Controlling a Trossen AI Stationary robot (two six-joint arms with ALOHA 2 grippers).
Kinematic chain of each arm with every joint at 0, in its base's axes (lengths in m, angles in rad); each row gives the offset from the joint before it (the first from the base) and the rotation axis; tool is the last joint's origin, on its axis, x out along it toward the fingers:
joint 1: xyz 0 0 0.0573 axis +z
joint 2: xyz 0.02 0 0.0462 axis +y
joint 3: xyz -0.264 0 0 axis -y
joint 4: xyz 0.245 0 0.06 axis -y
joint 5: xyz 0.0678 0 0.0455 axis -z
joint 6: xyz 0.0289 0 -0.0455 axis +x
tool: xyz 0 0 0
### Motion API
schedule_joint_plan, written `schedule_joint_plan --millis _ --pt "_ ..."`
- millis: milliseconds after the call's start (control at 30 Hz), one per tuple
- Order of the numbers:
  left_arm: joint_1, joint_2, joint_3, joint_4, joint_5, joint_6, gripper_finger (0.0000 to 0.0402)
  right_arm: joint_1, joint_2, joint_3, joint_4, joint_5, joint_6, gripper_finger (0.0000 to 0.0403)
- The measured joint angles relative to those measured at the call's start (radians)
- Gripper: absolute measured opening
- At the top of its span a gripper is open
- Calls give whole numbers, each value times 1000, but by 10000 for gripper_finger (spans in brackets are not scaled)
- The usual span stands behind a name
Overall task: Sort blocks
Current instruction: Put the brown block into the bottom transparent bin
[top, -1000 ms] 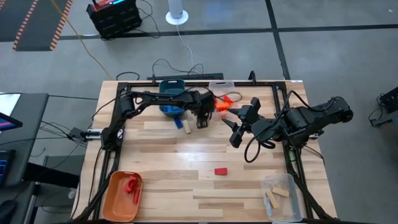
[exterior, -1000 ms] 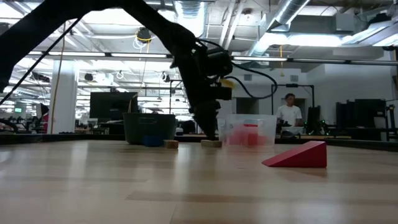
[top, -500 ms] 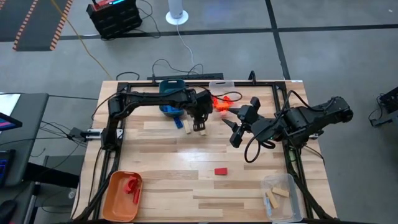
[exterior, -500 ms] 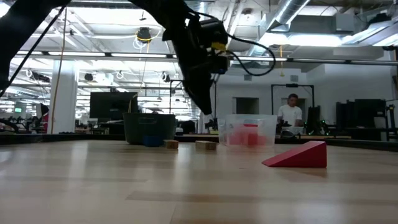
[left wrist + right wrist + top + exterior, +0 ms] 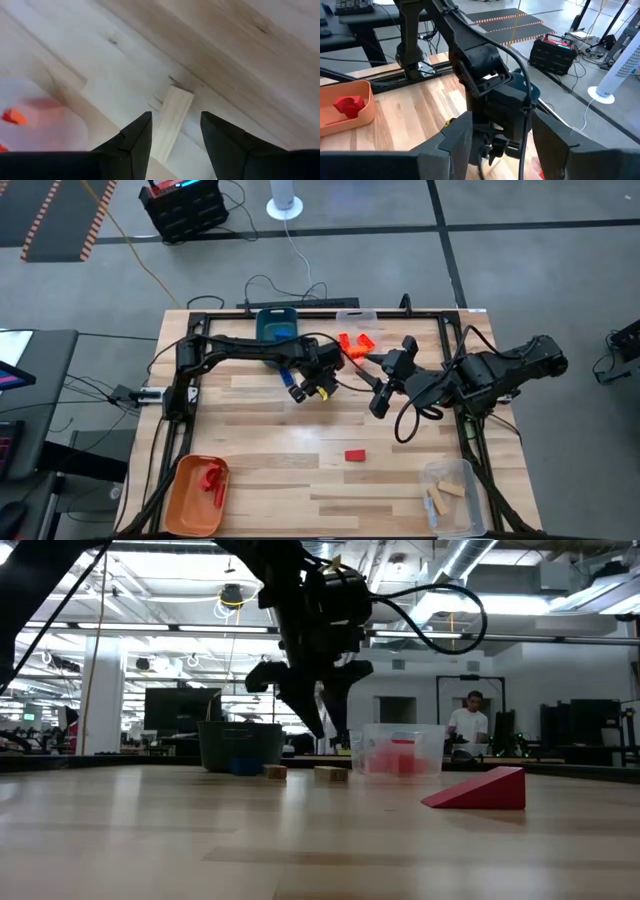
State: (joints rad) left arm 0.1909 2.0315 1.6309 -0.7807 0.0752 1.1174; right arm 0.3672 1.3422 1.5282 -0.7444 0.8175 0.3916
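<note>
My left gripper (image 5: 172, 135) above table (image 5: 270, 430), fingers parted, empty. Pale wood brick (image 5: 171, 120) flat on boards below gap, long axis running away between fingertips. Clear bin (image 5: 403, 750) with red and orange blocks beside. My right gripper (image 5: 385, 380) open, waiting near.

Below the dark left gripper (image 5: 172, 131) lies a pale plain-wood rectangular block (image 5: 170, 122) on the light, streaky-grained wooden table (image 5: 240, 60). Just beside it, a clear plastic bin (image 5: 357, 320) shows bright orange blocks (image 5: 354, 344), and farther off sits a red wedge block (image 5: 355, 454).
</note>
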Motion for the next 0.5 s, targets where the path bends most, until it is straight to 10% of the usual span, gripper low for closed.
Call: schedule_joint_plan --millis 500 --pt "-13 101 -1 47 -81 54 164 -1 0 0 -2 0 0 195"
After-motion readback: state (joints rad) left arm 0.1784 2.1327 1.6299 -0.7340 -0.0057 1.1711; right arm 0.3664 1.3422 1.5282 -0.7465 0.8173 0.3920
